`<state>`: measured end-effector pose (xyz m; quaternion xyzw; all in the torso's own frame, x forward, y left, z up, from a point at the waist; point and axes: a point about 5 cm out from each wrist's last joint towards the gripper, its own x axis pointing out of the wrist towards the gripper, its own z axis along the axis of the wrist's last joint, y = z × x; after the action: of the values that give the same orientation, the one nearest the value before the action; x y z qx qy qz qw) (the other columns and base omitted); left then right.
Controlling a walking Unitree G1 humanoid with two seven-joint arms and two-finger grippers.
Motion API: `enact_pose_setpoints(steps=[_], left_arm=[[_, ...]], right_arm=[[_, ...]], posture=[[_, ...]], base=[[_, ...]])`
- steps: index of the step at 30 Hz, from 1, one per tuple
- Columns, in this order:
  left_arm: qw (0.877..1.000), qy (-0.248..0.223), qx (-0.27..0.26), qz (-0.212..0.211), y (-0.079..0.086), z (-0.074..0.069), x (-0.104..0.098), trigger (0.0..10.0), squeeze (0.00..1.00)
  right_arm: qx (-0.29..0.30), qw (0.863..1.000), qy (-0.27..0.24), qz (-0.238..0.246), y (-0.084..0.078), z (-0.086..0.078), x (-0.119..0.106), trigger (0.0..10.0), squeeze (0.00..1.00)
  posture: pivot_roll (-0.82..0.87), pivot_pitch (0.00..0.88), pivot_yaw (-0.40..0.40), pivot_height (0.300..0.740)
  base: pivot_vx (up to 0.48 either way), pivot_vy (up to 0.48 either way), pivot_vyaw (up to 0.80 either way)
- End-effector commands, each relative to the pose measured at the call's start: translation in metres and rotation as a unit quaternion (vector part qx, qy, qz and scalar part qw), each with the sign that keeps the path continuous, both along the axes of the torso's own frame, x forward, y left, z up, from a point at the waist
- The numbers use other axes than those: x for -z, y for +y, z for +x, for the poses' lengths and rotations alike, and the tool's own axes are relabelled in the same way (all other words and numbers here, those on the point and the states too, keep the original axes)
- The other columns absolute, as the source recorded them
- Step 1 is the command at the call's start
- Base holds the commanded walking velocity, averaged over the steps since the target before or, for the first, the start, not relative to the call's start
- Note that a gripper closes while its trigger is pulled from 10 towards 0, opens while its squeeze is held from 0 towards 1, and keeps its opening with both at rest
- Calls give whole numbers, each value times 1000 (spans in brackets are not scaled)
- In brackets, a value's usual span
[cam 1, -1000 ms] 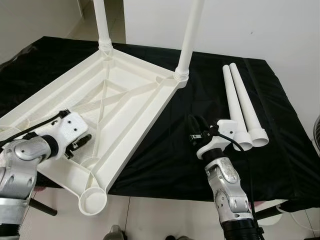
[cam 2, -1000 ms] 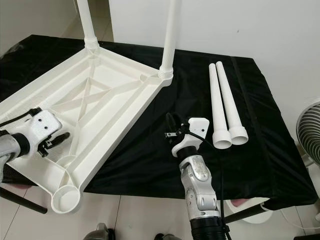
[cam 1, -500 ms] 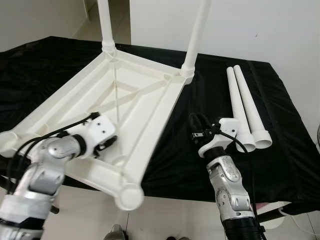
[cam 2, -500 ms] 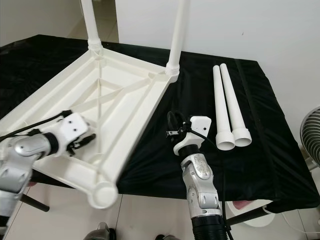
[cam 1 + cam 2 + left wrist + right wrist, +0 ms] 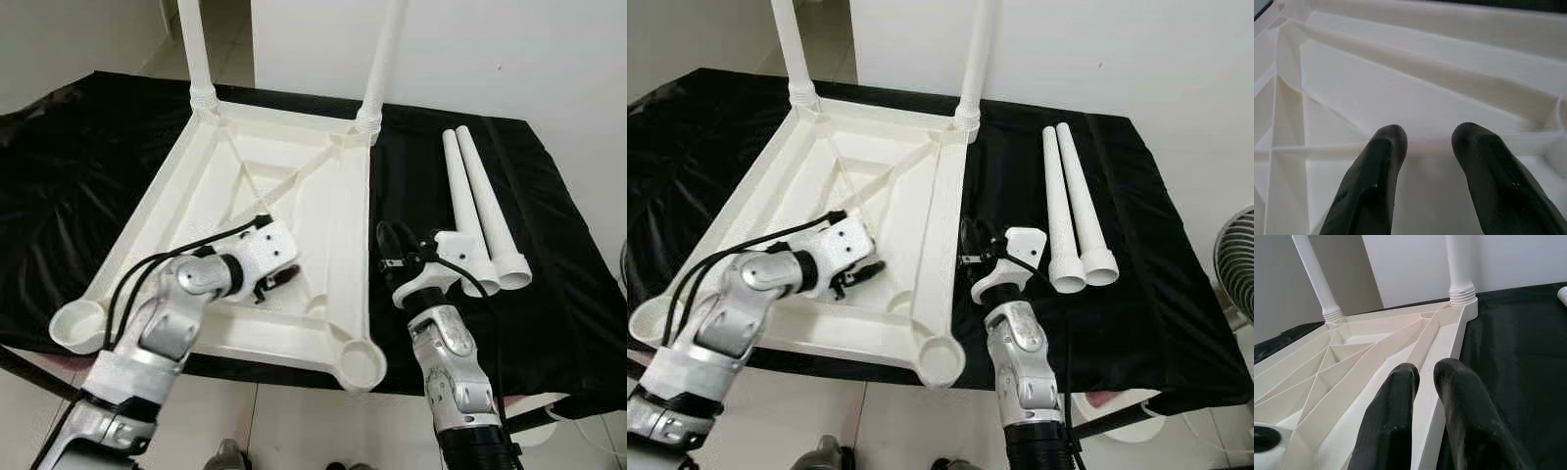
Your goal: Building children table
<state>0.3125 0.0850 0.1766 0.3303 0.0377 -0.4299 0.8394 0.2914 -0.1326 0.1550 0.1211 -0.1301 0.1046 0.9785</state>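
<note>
With my left gripper (image 5: 281, 281) spread over a tabletop (image 5: 333, 235) rib and my right gripper (image 5: 389, 244) nearly closed and empty, two legs are fitted; next I fetch a loose leg (image 5: 465, 211).

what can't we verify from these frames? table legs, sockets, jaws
- Tops of the two fitted legs: cut off by the upper edge in both eye views.
- Whether the left gripper touches the tabletop rib: the wrist view shows its jaws apart at a rib, contact unclear.
- Fan: cut by the right eye view's edge.
- Wide ends of the loose legs: partly hidden behind the right gripper.
</note>
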Motion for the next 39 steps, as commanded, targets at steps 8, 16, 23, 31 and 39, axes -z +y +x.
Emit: enact_pose_setpoints(steps=[8, 16, 23, 31, 39], left_arm=[[999, -32, -16, -24, -34, 8, -2, 10000, 0], [998, -24, 12, -54, -19, 4, -15, 10000, 0], [996, -3, 64, -59, -5, -12, -18, 10000, 0], [995, 16, 98, -20, 9, -27, -9, 10000, 0], [986, 43, 159, -18, 16, -45, -11, 10000, 0]], right_arm=[[4, 1000, 3, 6, 0, -1, 0, 10000, 0], [13, 1000, 5, 3, -6, -4, 2, 10000, 0], [21, 1000, 14, -2, -14, -8, 7, 10000, 0], [43, 998, 43, -23, -34, -23, 21, 10000, 0], [43, 996, 59, -42, -43, -35, 29, 10000, 0]], posture=[[129, 111, -27, 740], [130, 112, -24, 740], [137, 113, -25, 740], [133, 115, -28, 740], [124, 116, -31, 740]], base=[[0, 0, 0], [0, 0, 0], [0, 0, 0], [0, 0, 0], [0, 0, 0]])
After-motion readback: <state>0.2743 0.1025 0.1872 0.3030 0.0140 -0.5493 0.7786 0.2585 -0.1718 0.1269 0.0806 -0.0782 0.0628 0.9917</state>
